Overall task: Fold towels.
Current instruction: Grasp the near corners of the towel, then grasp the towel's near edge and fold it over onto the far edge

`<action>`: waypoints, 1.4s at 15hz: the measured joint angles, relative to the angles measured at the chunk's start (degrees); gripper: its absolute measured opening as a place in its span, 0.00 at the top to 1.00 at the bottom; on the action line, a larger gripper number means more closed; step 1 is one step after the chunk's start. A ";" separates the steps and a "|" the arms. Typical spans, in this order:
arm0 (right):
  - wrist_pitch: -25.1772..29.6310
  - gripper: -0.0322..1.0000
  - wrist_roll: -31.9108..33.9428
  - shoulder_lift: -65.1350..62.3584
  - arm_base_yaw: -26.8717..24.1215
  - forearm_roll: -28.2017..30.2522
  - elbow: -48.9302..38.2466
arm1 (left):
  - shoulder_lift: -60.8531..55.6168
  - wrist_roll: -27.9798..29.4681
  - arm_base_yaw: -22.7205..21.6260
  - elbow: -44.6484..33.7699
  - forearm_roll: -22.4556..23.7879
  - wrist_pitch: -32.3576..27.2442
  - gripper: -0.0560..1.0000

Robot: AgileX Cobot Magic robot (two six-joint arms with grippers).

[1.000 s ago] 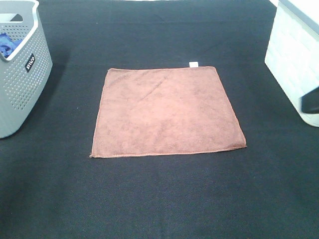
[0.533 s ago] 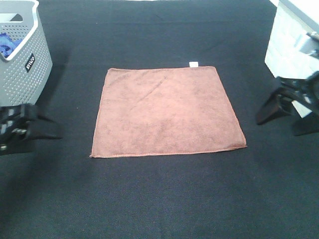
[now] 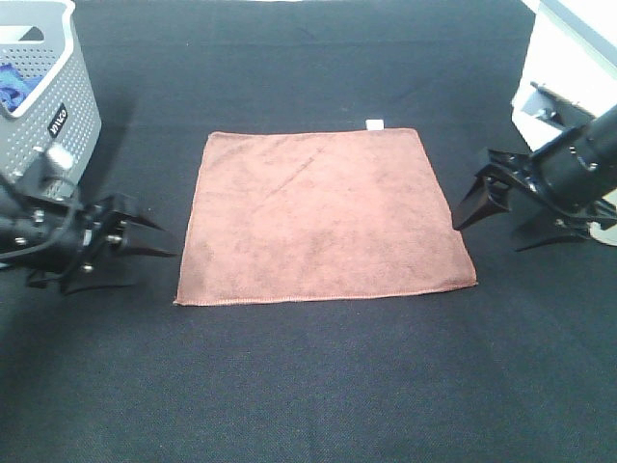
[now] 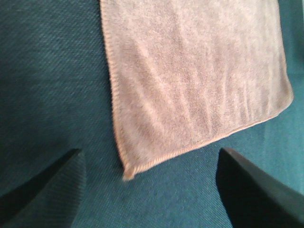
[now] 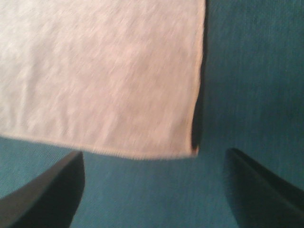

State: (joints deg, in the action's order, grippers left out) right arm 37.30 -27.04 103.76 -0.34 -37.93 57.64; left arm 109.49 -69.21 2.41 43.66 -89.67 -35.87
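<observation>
A brown towel (image 3: 323,216) lies flat and unfolded on the black table, with a small white tag (image 3: 375,123) at its far edge. My left gripper (image 3: 145,246) is open, just left of the towel's near left corner (image 4: 127,174). My right gripper (image 3: 499,217) is open, just right of the towel's right edge, close to the near right corner (image 5: 192,151). Neither gripper touches the towel. The wrist views show the towel (image 4: 194,76) (image 5: 99,71) between spread dark fingers (image 4: 251,185) (image 5: 47,190).
A grey perforated basket (image 3: 48,145) holding blue cloth (image 3: 12,87) stands at the far left, close behind my left arm. A white bin (image 3: 564,68) stands at the far right, behind my right arm. The black table (image 3: 318,386) stretches in front of the towel.
Both arms have come in from the sides toward the towel; a second ago only the tip of the right gripper was visible, now each sits open beside a lower corner. The towel has not moved.
</observation>
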 joint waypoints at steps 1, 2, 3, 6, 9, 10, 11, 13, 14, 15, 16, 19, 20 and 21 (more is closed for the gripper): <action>-0.06 0.24 -0.17 1.66 0.00 -0.06 1.26 | 1.49 0.00 1.26 1.20 -0.06 0.06 0.26; -0.11 0.24 -0.40 4.07 0.00 -0.11 2.75 | 3.38 -0.06 3.55 2.92 -0.06 1.32 0.26; -0.23 0.24 -0.69 5.56 0.00 -0.11 3.50 | 4.35 -0.06 4.64 3.84 -0.06 2.58 0.26; -0.29 0.24 -1.38 9.74 0.00 -0.17 5.96 | 5.16 -0.06 5.56 5.21 -0.74 6.30 0.26; -0.23 0.24 -4.18 13.35 0.52 -3.67 7.39 | 7.16 -0.23 6.47 6.93 -3.32 6.25 0.26; -0.23 0.24 -4.18 13.35 0.52 -3.67 7.39 | 7.16 -0.23 6.47 6.93 -3.32 6.25 0.26; -0.29 0.24 -5.44 13.98 1.20 -5.39 7.73 | 8.02 -0.23 7.39 8.02 -3.78 5.96 0.26; 0.06 0.25 -6.82 15.76 3.38 -8.48 9.17 | 10.26 -0.23 10.14 11.06 -4.70 5.04 0.26; 0.29 0.27 -6.93 16.50 4.13 -9.34 10.08 | 10.77 -0.23 11.06 11.69 -4.87 4.87 0.27; 0.46 0.31 -6.88 16.96 4.35 -9.91 10.54 | 11.00 0.00 11.75 11.97 -5.10 5.10 0.32; 0.17 0.40 -6.88 17.36 4.35 -10.43 10.66 | 11.12 1.03 11.86 12.03 -5.10 5.79 0.40; -0.34 0.86 -5.10 18.56 4.35 -10.08 10.83 | 12.15 3.72 11.97 11.80 -4.30 6.88 0.89; -0.34 0.95 -3.95 18.74 4.35 -9.85 10.83 | 12.15 4.30 11.97 11.80 -3.61 6.93 0.94; -0.11 0.97 -2.69 18.74 4.35 -9.00 10.83 | 11.69 5.90 11.97 11.80 -1.66 6.93 0.94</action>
State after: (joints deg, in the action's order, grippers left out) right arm 37.18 -29.74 122.50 4.01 -46.93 68.47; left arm 121.18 -63.31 14.38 55.46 -91.33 -28.93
